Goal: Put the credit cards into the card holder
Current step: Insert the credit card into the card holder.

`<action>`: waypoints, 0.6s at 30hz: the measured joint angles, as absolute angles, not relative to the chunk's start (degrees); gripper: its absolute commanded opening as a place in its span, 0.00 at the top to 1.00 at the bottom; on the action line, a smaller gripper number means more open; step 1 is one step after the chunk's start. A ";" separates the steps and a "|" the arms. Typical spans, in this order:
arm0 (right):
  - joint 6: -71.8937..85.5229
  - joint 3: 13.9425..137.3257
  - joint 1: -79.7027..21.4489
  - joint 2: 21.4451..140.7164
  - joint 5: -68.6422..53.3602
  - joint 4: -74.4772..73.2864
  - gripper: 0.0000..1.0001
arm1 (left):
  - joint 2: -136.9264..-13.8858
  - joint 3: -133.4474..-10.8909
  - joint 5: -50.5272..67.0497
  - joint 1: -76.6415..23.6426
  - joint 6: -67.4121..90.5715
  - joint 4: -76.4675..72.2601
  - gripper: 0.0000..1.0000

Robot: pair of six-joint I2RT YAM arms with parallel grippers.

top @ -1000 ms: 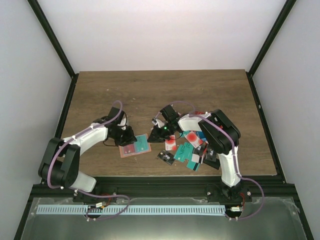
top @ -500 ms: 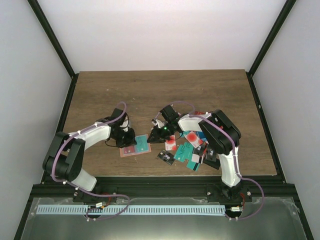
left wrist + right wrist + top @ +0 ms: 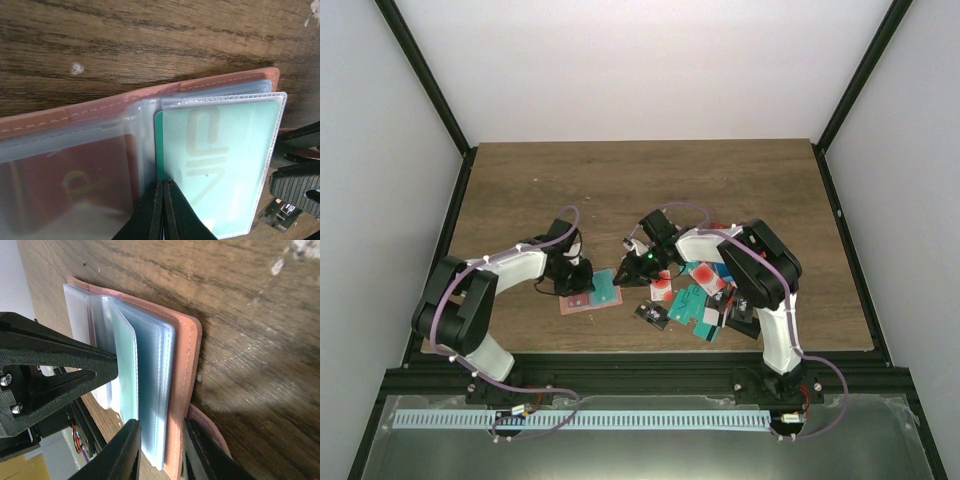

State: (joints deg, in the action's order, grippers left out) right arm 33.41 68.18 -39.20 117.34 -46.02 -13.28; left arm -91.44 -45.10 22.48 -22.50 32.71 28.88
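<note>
The salmon-brown card holder (image 3: pixel 582 300) lies open on the table between both arms. A teal credit card (image 3: pixel 220 150) sits in its clear right pocket, and a red one (image 3: pixel 75 175) shows through the left pocket. My left gripper (image 3: pixel 163 184) is shut, its tips pressing on the plastic sleeve at the teal card's left edge. My right gripper (image 3: pixel 162 425) stands open around the holder's right edge (image 3: pixel 182 365), with the sleeves and cover between its fingers. More credit cards (image 3: pixel 695 300) in red, teal and black lie piled to the right.
The right gripper's ribbed finger (image 3: pixel 295 182) shows just past the holder's right edge. A red card (image 3: pixel 210 432) lies in the holder's left pocket. The right arm (image 3: pixel 760 265) bends over the card pile. Black frame rails run along the table sides.
The left gripper has shut and lowered onto the holder's sleeves. The right gripper's fingers have spread a little around the holder's edge.
</note>
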 measured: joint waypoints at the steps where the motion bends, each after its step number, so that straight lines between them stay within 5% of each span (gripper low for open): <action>1: 33.45 68.20 -39.20 117.34 -46.04 -13.30 0.73 | -91.44 -45.04 22.31 -22.55 32.69 28.82 0.96; 18: 34.15 68.23 -39.29 115.20 -46.65 -13.21 0.69 | -90.98 -44.25 22.31 -22.61 32.69 27.77 0.96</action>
State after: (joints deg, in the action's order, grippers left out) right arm 34.15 68.23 -39.29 115.20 -46.65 -13.21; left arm -90.98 -44.25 22.31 -22.61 32.69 27.77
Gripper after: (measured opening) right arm 0.306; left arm 0.040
